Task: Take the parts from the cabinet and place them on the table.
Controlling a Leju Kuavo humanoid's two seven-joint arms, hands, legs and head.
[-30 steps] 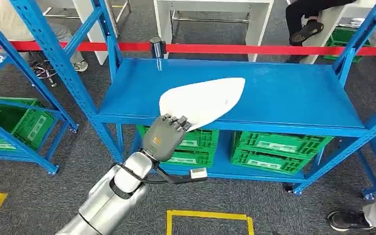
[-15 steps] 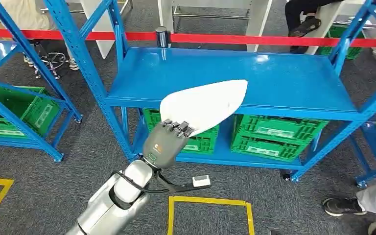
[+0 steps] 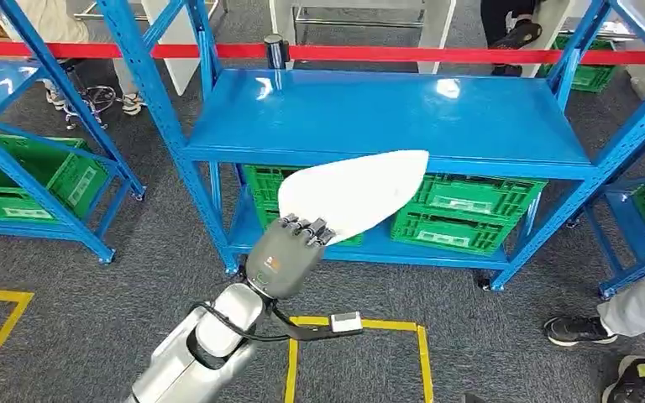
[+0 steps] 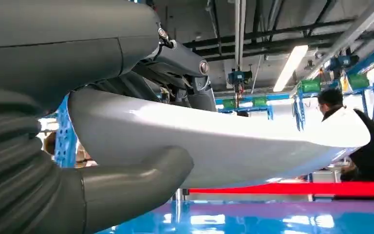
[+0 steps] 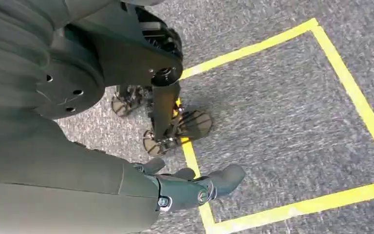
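The left hand (image 3: 288, 252) holds a white part (image 3: 354, 191) by its broad end, raised in front of the blue rack (image 3: 386, 117), whose top shelf lies beyond and below it. In the left wrist view the thumb (image 4: 136, 180) presses under the part while the darker fingers (image 4: 175, 63) close over its upper face, so the part is clamped between them. The part looks like a stiff, smooth, thin moulded shell, long and tapering to a point; it is probably light, but its glossy skin could slip and its length gives leverage, so the wide end seems the sound place to hold it. The right hand (image 5: 195, 187) hangs over the grey carpet and yellow floor tape (image 5: 282, 209), its fingers loosely curled with nothing in them. Green crates (image 3: 462, 214) fill the rack's lower shelf. The rack's blue uprights, a red barrier tape (image 3: 437, 54) behind it and a person's shoes (image 3: 575, 329) to the right are what the long tip could strike when the robot turns.
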